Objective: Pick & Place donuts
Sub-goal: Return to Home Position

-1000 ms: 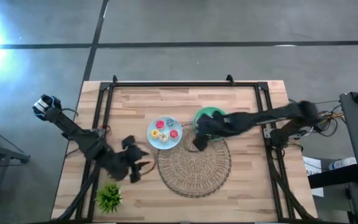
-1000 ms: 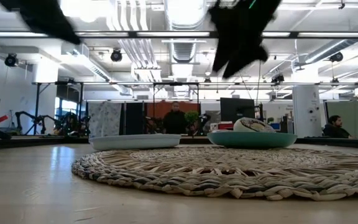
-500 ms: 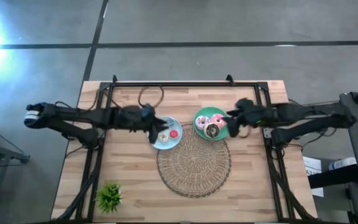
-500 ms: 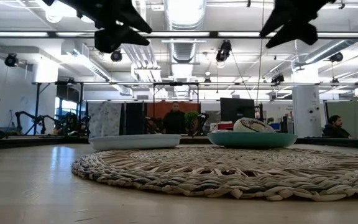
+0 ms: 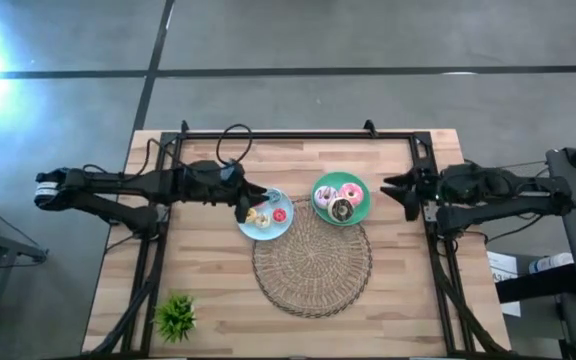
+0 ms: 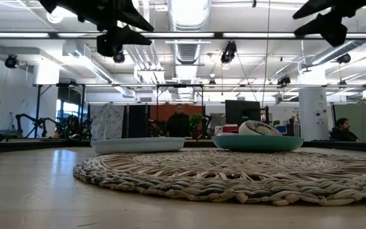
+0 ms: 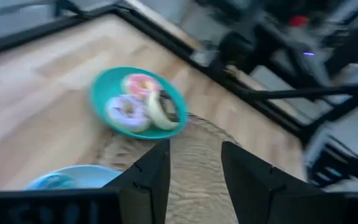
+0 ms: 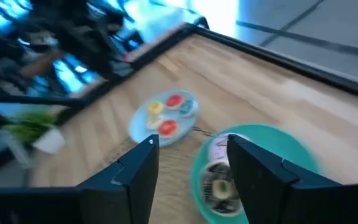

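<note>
Toy donuts lie on two plates. The pale blue plate (image 5: 268, 228) carries a red donut (image 5: 279, 214) and a yellowish one (image 5: 258, 216). On the green plate (image 5: 318, 205) sit a pink donut (image 5: 350, 190), a pale lilac one (image 5: 326, 192) and a brown one (image 5: 341, 209). My left gripper (image 5: 243, 203) hangs open and empty above the blue plate's left rim; in its wrist view (image 7: 194, 174) the green plate (image 7: 104, 90) shows ahead. My right gripper (image 5: 396, 188) is open and empty, raised, to the right of the green plate (image 8: 260, 140).
A round woven mat (image 5: 311, 262) lies on the near side of both plates, which rest partly on its far edge. A small green plant (image 5: 175, 317) stands near the table's near left corner. Black frame rails (image 5: 268, 135) run along the far, left and right sides.
My left gripper has swung from the near left of the table, by the plant, toward the far side and now hangs over the blue plate's left rim. My right gripper has drawn back from over the green plate and mat toward the table's right edge.
</note>
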Available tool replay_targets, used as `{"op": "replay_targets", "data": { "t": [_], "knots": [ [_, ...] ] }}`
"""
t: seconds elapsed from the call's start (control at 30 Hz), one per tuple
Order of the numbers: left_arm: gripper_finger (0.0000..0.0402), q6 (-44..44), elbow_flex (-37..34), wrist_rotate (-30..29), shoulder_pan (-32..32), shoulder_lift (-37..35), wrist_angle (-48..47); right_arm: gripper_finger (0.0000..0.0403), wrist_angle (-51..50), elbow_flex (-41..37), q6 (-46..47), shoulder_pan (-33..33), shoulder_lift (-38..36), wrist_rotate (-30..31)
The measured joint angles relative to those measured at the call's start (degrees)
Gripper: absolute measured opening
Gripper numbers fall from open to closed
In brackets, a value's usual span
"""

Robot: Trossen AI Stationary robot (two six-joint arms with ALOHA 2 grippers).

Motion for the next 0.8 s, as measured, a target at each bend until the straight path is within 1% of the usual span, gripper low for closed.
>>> {"op": "replay_targets", "data": {
  "t": [0.1, 0.17, 0.27, 0.33, 0.43, 0.5, 0.57, 0.6, 0.7, 0.8],
  "knots": [
    [0.0117, 0.4, -4.9, 6.1, 1.1, 0.0, 9.5, 0.0180, 10.0, -6.6, 0.3, 0.2, -4.2, -3.8],
    [0.0117, 0.3, -8.9, 8.9, 1.6, -0.1, 17.6, 0.0182, 17.8, -11.1, -0.1, 0.1, -6.4, -6.0],
    [0.0117, 0.0, -15.1, 10.7, 1.8, -1.0, 28.9, 0.0184, 28.0, -16.6, -2.2, 0.1, -8.9, -7.7],
    [0.0117, -0.3, -18.8, 11.0, 2.0, -2.3, 35.1, 0.0185, 31.1, -19.1, -2.3, 0.1, -10.4, -7.9],
    [0.0117, -0.4, -24.2, 11.0, 2.5, -5.4, 40.1, 0.0184, 31.3, -22.0, -1.8, -0.1, -12.2, -4.1],
    [0.0117, -0.7, -27.8, 11.0, 2.7, -8.1, 42.9, 0.0183, 31.3, -23.6, 2.3, -0.1, -13.2, -3.6],
    [0.0117, -0.8, -31.0, 11.0, 2.9, -10.8, 45.9, 0.0182, 32.2, -24.8, 3.2, 0.0, -14.1, -3.7],
    [0.0117, -0.8, -32.8, 11.0, 2.9, -12.4, 46.8, 0.0183, 33.7, -25.5, 1.9, -0.1, -14.2, -4.5],
    [0.0117, -1.7, -37.3, 11.0, 3.3, -16.8, 49.1, 0.0184, 40.5, -28.5, -3.7, 0.0, -15.0, -9.5],
    [0.0117, -2.3, -41.5, 10.6, 3.6, -21.4, 49.7, 0.0184, 48.0, -31.9, -6.1, 0.0, -16.4, -10.7]
  ]
}}
